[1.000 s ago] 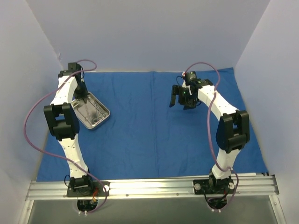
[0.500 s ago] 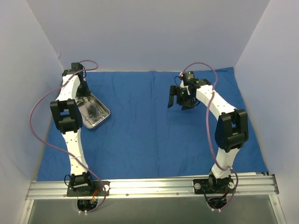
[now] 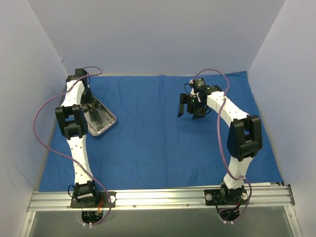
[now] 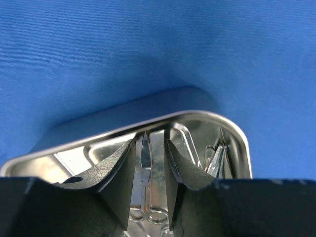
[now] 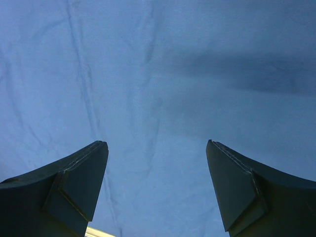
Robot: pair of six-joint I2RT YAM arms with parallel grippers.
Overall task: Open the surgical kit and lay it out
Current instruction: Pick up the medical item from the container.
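Kit: your blue cloth [image 3: 158, 133] lies spread flat, lightly creased | shiny steel tray [image 3: 112, 118] sits on its far-left part, ring-handled instruments [image 4: 146, 154] inside | left end effector [image 4: 149, 150] is down in the tray, fingers slightly parted, one instrument showing in the gap | right end effector [image 5: 155, 144] is spread wide above bare cloth, holding nothing.

Soft, even light fills the top view; shadows are faint. In the left wrist view the tray [image 4: 190, 136] glares brightly and the left gripper [image 4: 149, 148] is dark and blurred. The right wrist view is dimmer, a broad soft shadow crossing the cloth [image 5: 148, 74].
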